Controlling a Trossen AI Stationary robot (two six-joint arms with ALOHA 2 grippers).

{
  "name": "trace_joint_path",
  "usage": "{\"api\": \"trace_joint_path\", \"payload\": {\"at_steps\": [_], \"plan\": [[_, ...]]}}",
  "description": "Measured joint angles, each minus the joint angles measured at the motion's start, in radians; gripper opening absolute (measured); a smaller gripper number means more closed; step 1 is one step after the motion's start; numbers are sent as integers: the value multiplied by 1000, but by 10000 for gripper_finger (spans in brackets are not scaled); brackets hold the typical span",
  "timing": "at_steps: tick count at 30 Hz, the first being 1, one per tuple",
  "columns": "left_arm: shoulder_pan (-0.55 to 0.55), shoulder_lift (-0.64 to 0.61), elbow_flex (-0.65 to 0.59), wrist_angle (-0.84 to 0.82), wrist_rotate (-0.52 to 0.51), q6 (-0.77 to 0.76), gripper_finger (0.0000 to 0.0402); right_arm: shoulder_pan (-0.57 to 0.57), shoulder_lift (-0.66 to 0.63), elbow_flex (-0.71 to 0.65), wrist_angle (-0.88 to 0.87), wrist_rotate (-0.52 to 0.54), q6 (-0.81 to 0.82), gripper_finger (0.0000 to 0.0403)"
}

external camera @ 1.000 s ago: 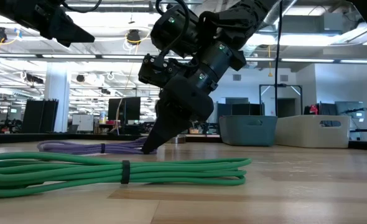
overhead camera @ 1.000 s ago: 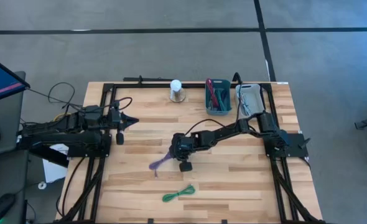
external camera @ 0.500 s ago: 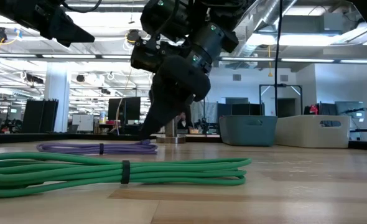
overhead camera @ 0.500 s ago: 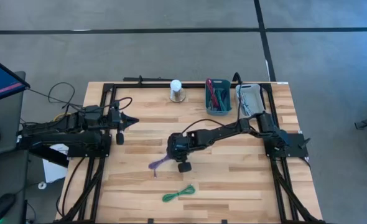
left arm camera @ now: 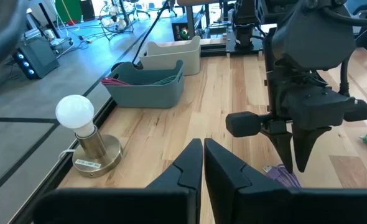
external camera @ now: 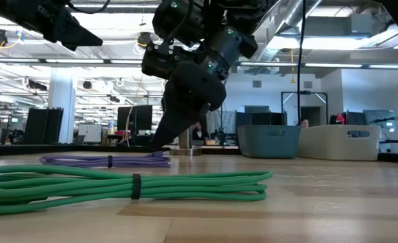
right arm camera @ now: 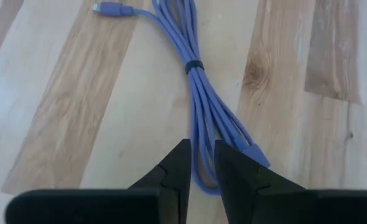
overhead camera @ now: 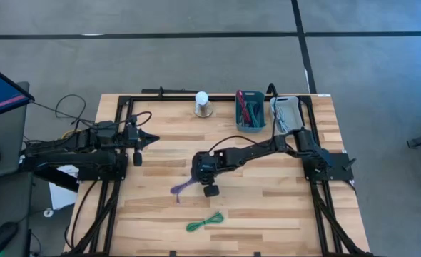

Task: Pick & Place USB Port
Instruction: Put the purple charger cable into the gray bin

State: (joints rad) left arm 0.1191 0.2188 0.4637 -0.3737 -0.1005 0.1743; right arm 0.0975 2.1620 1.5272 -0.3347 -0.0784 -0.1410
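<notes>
A purple USB cable (overhead camera: 182,185), coiled and tied with a dark band, lies flat on the wooden table; it also shows in the right wrist view (right arm camera: 193,74) and the low view (external camera: 104,160). My right gripper (overhead camera: 196,175) points down over the cable's right end, fingertips (external camera: 158,145) just above it. In its wrist view (right arm camera: 202,149) the fingers stand a narrow gap apart with cable strands showing between them. A green coiled cable (overhead camera: 205,222) lies near the table's near edge. My left gripper (overhead camera: 153,140) waits shut at the left side (left arm camera: 203,146).
A light bulb on a round base (overhead camera: 203,105), a teal bin with coiled cables and a grey bin (overhead camera: 287,113) stand along the far edge. The green cable (external camera: 118,185) lies closest in the low view. Bare wood stretches between the two cables.
My right gripper has moved a little toward the table's left edge and risen slightly off the tabletop, then held still. The purple cable has stayed where it lay.
</notes>
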Motion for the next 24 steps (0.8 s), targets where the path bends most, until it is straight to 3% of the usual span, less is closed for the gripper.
{"api": "trace_joint_path", "payload": {"at_steps": [24], "plan": [[0, 0, 0, 0, 0, 0, 17, -2, 3, 1, 2, -2, 37, 64]]}}
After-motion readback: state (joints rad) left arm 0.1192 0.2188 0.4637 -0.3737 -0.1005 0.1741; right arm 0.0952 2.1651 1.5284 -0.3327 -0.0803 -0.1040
